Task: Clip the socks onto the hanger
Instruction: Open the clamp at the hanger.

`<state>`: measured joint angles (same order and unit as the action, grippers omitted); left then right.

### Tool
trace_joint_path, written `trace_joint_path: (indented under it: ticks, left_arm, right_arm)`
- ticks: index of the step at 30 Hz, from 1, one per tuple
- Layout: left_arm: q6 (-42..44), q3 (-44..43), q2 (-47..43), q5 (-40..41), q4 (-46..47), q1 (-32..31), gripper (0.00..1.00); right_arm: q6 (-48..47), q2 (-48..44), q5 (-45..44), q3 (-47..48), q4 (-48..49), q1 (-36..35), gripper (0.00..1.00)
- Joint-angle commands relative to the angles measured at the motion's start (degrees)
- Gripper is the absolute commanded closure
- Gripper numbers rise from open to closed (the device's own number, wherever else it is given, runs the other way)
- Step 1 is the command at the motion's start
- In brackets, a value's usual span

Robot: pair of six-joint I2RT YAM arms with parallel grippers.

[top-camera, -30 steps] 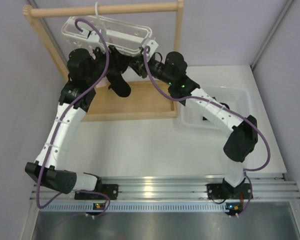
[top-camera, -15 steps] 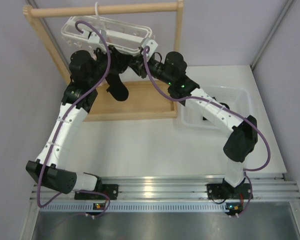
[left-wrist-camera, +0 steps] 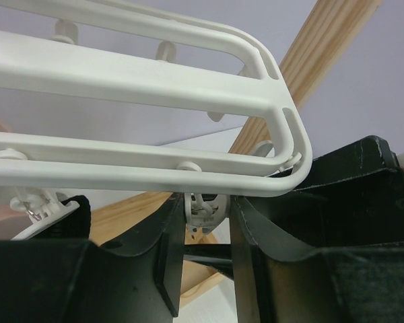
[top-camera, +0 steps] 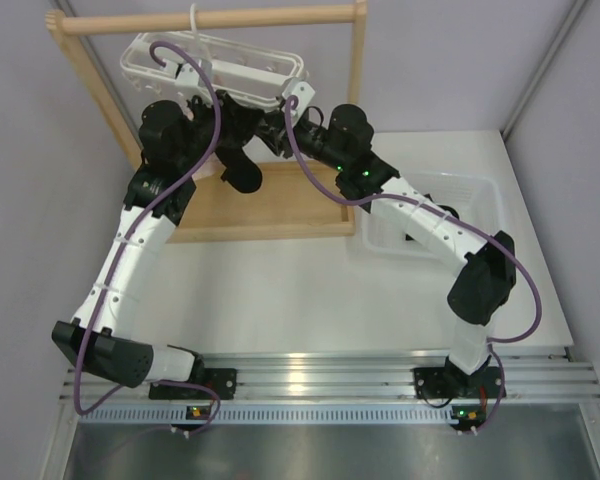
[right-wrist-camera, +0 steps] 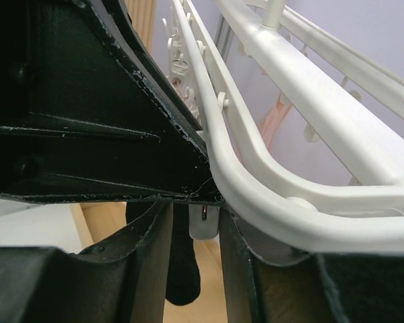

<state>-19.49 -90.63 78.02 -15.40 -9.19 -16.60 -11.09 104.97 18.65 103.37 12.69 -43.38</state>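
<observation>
Sock (top-camera: 242, 175) swung rightward; left end effector (left-wrist-camera: 206, 232), right end effector (right-wrist-camera: 196, 235) straddle hanger clips (left-wrist-camera: 202, 205) (half-open).

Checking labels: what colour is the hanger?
White; the hanger shows best in the left wrist view.

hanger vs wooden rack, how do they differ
The hanger is white plastic; the wooden rack is bare wood. The hanger is a small oblong frame with clips; the rack is far larger. The hanger hangs by its hook from the rack's rod; the rack stands on the table. Both are open frames.
</observation>
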Motion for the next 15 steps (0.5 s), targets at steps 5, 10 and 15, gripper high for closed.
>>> trace_joint_path:
  ticks: [5, 10, 15]
  left_arm:
    - [-2.0, -0.2, -2.2, -1.4, 2.9, 0.1, 1.0]
    - [-2.8, -0.1, -2.8, -2.7, 2.6, 0.1, 1.0]
    - [-4.2, 0.5, -3.7, -1.9, 2.6, 0.2, 0.66]
  right_arm:
    - [-1.3, -2.6, 1.4, 1.0, 2.6, -0.9, 0.6]
    - [-1.9, -1.9, 2.3, 1.6, 3.6, -0.7, 0.86]
    - [-2.0, -2.0, 2.7, 2.1, 3.6, -0.6, 1.0]
